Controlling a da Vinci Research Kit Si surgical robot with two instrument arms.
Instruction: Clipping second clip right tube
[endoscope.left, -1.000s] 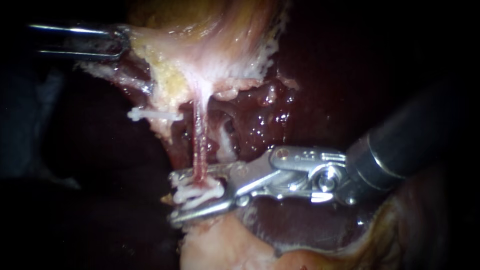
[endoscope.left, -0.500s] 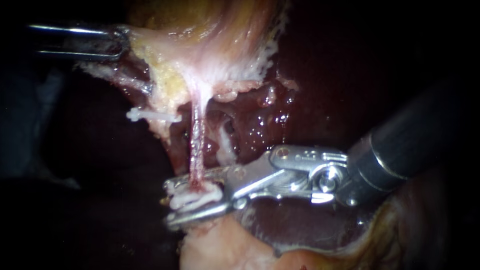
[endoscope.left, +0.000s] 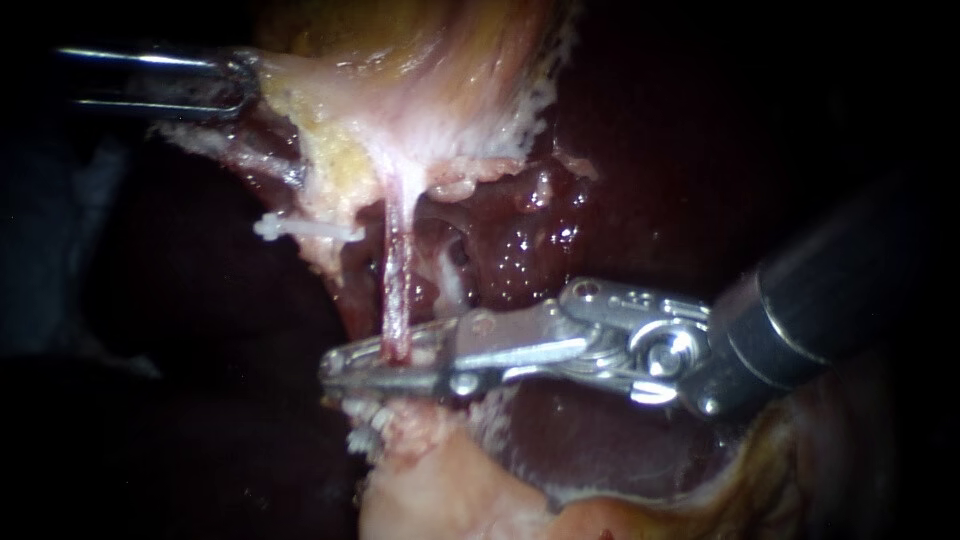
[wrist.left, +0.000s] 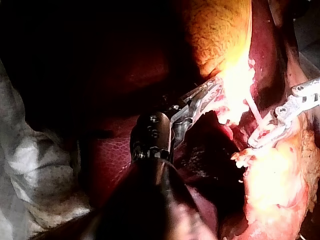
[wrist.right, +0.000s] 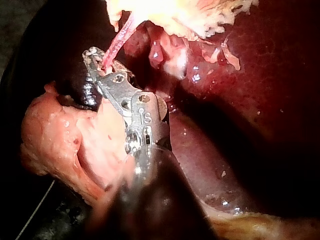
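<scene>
A thin red tube (endoscope.left: 396, 285) runs straight down from the pale gallbladder tissue (endoscope.left: 420, 110). My right instrument (endoscope.left: 332, 368) comes in from the right, and its metal jaws lie together across the tube's lower end, pressing it from both sides. Toothed white bits of a clip (endoscope.left: 366, 428) stick out just under those jaws. In the right wrist view the same jaws (wrist.right: 93, 58) hold the tube (wrist.right: 118, 44). My left instrument (endoscope.left: 238, 86) is shut on the gallbladder's edge at the upper left and holds it taut; the left wrist view shows that hold (wrist.left: 212, 95).
Another white clip (endoscope.left: 300, 230) sits crosswise on tissue left of the tube. Wet dark red liver (endoscope.left: 530, 235) lies behind and to the right. A pale fleshy lump (endoscope.left: 440, 490) sits under the right instrument's jaws. A pale strand (endoscope.left: 455, 285) lies just right of the tube.
My right instrument's jaws, open around the tube with a white clip between them, have shut on it. Its wrist has swung slightly up and right. The left instrument has stayed still.
</scene>
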